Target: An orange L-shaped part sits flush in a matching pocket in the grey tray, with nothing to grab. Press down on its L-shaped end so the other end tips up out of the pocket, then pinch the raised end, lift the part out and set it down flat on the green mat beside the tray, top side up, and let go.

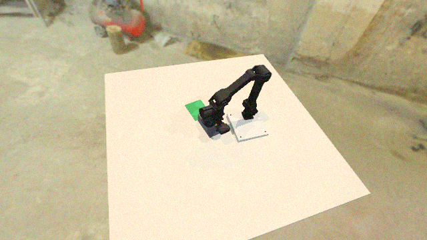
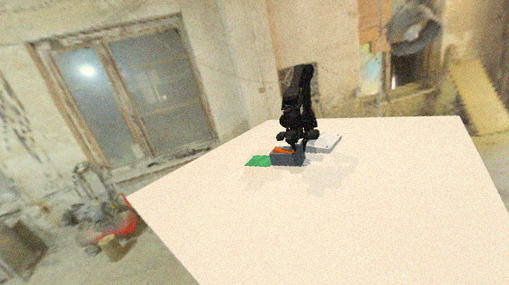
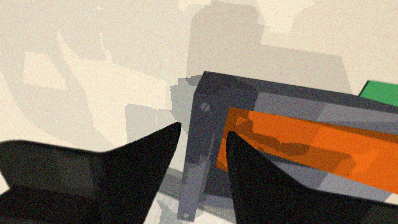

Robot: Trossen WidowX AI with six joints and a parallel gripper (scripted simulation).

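Note:
The orange part (image 3: pixel 370 160) (image 2: pixel 280 150) lies slanted in the grey tray (image 3: pixel 200 117) (image 2: pixel 287 160) (image 1: pixel 207 131). Its end toward the green mat (image 3: pixel 382 94) (image 2: pixel 257 161) (image 1: pixel 193 107) is tipped up, and its L-shaped end is low in the pocket. My gripper (image 3: pixel 204 131) (image 2: pixel 300 149) is partly open with nothing between its fingers. In the wrist view its right finger is over the L-shaped end and hides part of it, while its left finger is outside the tray. Fingertip contact is hidden. In the top view the arm covers most of the part.
The white base plate (image 1: pixel 251 133) (image 2: pixel 333 142) of the arm is close beside the tray, on the side away from the mat. The mat lies flat just past the tray's opposite end. The tray walls stand around the pocket.

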